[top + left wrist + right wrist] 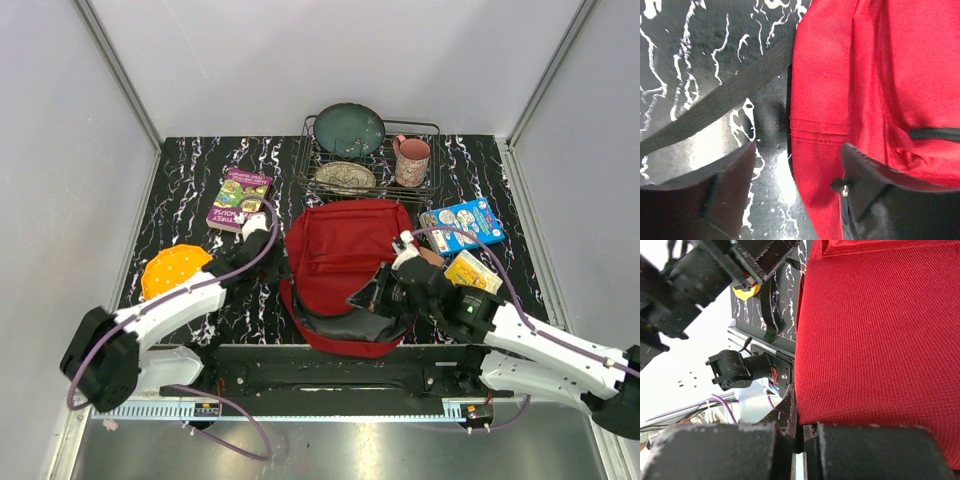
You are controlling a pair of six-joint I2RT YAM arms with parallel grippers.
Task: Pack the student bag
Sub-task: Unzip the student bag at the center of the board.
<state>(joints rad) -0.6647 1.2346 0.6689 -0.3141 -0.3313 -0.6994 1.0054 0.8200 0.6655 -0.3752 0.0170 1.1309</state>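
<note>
The student bag, red with a black zipper and a dark near opening, lies flat mid-table. My left gripper is at its left edge. In the left wrist view that gripper stands open, straddling the bag's red side seam without pinching it; a dark strap trails across the tabletop. My right gripper is at the bag's near right rim. In the right wrist view it is shut on a thin black edge of the bag, with red fabric filling the right of the frame.
A green and purple book lies left of the bag, and an orange disc sits near the left arm. Behind the bag a wire rack holds two plates and a pink mug. A blue box and yellow packet lie right.
</note>
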